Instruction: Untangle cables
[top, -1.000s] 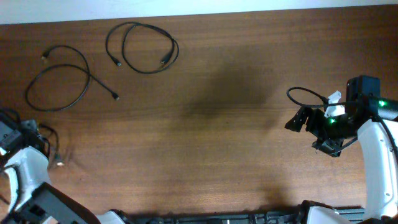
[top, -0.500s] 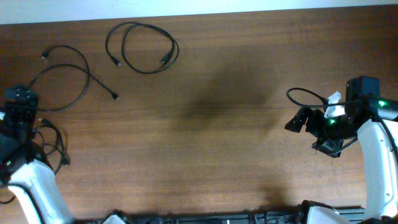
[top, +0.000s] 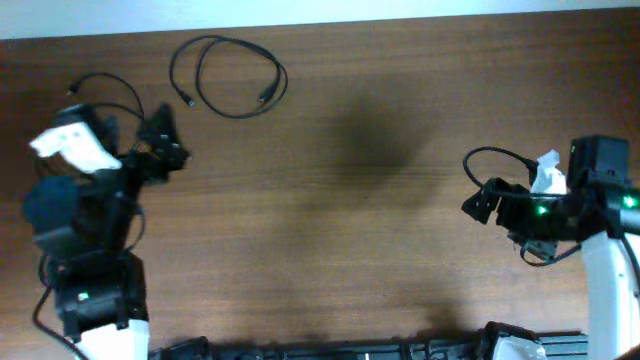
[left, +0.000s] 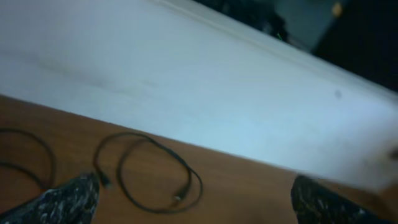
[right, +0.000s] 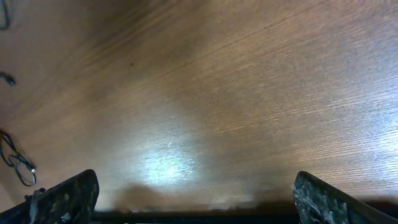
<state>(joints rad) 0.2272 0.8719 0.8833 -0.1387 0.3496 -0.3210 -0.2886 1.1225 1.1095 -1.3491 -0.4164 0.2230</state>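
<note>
One coiled cable (top: 228, 78) lay by itself near the far edge of the desk (top: 340, 250), wound into a couple of loose overlapping loops with both small plug ends tucked inside or beside the coil. To its left, a second cable (top: 100, 76) showed only as a thin arc and a plug tip, since the left arm (top: 85, 215) covered the rest of it; the two cords lay apart and did not touch. The left wrist view showed the same coil flat on the wood, with part of the second cord curving in from the left edge. At the left edge of the right wrist view, a small dark loop of cord (right: 17, 163) lay far across the desk, too small to tell which cord it was. The left hand (top: 160, 140) was raised over the far-left part of the desk, close to the hidden cord. Its two fingers were spread wide at the bottom corners of its own camera view, with nothing between them. A pale wall (left: 186, 81) ran behind the desk's far edge. The right hand (top: 480, 198) was well apart from every cable, at the right side over bare wood, its fingers likewise spread and gripping nothing.
</note>
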